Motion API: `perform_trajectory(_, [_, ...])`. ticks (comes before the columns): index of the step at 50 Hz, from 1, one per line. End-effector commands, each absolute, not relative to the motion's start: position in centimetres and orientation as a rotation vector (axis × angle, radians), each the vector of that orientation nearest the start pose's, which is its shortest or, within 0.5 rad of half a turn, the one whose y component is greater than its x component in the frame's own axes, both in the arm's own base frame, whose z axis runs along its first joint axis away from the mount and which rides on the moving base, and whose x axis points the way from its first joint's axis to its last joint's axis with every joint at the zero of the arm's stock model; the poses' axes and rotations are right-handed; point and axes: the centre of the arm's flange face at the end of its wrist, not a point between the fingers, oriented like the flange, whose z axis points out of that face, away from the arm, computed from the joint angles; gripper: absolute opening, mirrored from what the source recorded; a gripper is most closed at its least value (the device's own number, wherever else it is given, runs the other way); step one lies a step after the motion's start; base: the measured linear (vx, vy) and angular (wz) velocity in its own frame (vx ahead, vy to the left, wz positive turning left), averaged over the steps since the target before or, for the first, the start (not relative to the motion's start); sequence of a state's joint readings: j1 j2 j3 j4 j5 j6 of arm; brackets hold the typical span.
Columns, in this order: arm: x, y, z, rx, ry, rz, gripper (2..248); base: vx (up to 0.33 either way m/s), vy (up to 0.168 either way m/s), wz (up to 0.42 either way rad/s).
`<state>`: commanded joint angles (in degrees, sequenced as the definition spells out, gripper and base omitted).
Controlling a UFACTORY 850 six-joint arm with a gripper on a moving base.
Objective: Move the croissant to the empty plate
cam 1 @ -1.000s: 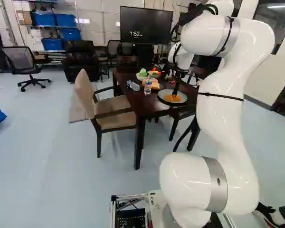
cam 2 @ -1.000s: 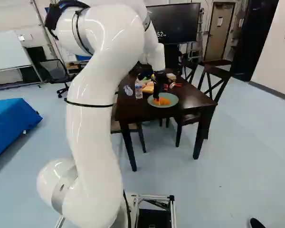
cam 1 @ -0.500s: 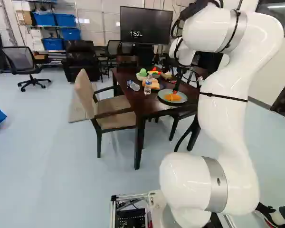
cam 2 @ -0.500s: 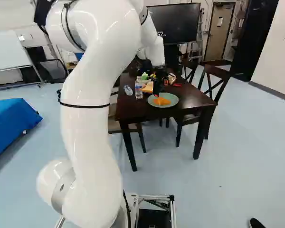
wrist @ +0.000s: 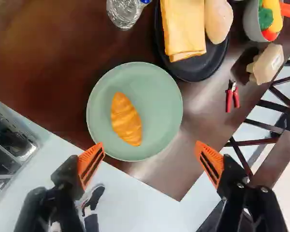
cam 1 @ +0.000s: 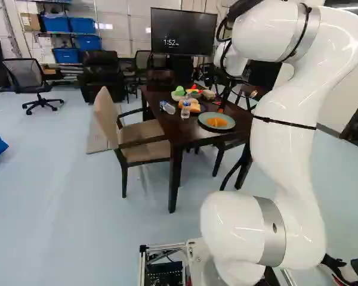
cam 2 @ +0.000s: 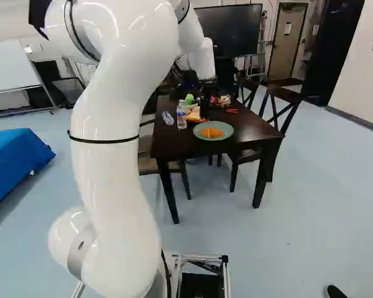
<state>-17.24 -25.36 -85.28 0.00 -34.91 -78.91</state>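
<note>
In the left base view the gripper (cam 1: 223, 102) hangs over the table, above the pale green plate (cam 1: 203, 122). The wrist view shows the gripper (wrist: 150, 150) wide open with nothing between its orange pads. Ahead of the fingers, the orange-brown croissant (wrist: 125, 119) lies on the green plate (wrist: 157, 111), off its centre and apart from both pads. Past it, a black plate (wrist: 203, 65) carries yellow-orange bread slices (wrist: 183, 29) and a pale rounded piece.
A clear bottle (cam 2: 181, 116) stands beside the plates, another lies near it. A bowl of toy vegetables (wrist: 256, 21), a beige piece (wrist: 267, 63) and red-handled pliers (wrist: 233, 96) are on the table (cam 2: 248, 133). Chairs (cam 2: 283, 102) surround it.
The gripper has risen higher over the green plate, leaving the croissant on it. The arm has shifted against its lowest joint; the base has not moved.
</note>
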Motion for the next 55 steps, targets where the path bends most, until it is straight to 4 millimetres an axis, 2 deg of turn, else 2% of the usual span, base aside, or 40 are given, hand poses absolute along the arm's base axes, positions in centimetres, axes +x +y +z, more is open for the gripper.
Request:
perform_trajectory(14, [60.8, -18.1, 55.2, -2.927, -1.769, -0.497, 247, 0.0, 0.0, 0.0])
perform_trajectory(55, [54.7, -12.8, 55.4, -2.846, -1.833, -0.462, 247, 0.0, 0.0, 0.0])
